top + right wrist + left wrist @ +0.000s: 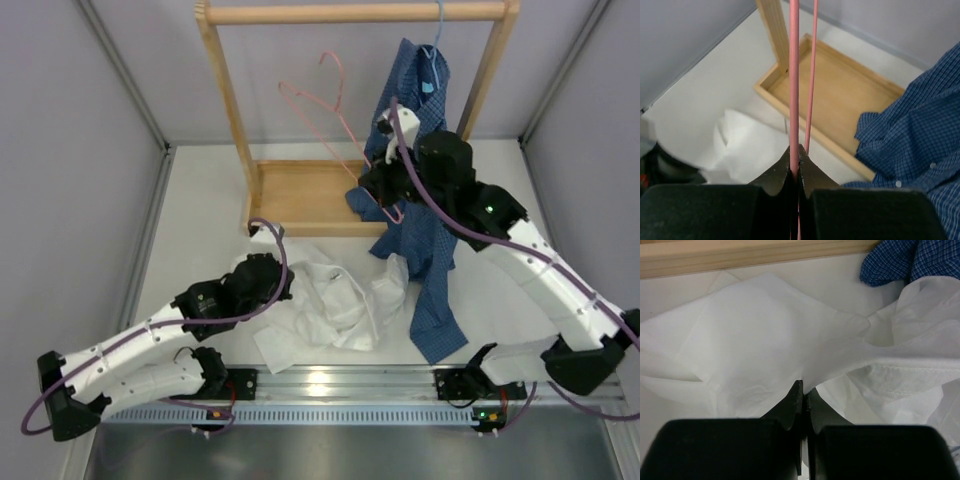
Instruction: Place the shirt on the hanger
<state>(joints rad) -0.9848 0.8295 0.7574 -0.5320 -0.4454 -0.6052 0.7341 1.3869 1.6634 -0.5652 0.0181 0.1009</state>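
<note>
Shirt [325, 310]: crumpled on table [200, 230], not on hanger [794, 75]. Left pincer [803, 392]: closed, pinching shirt fold. Right pincer [795, 155]: closed on hanger wire, held in air near wooden rack [225, 90]. Left to do: threading hanger into shirt.

The shirt [320, 310] lies on the table [200, 230], hanger [794, 75] behind it

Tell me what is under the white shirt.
The white table shows around the shirt, which lies crumpled on it. Its folds hide anything beneath. The left tool is shut on its fabric.
</note>
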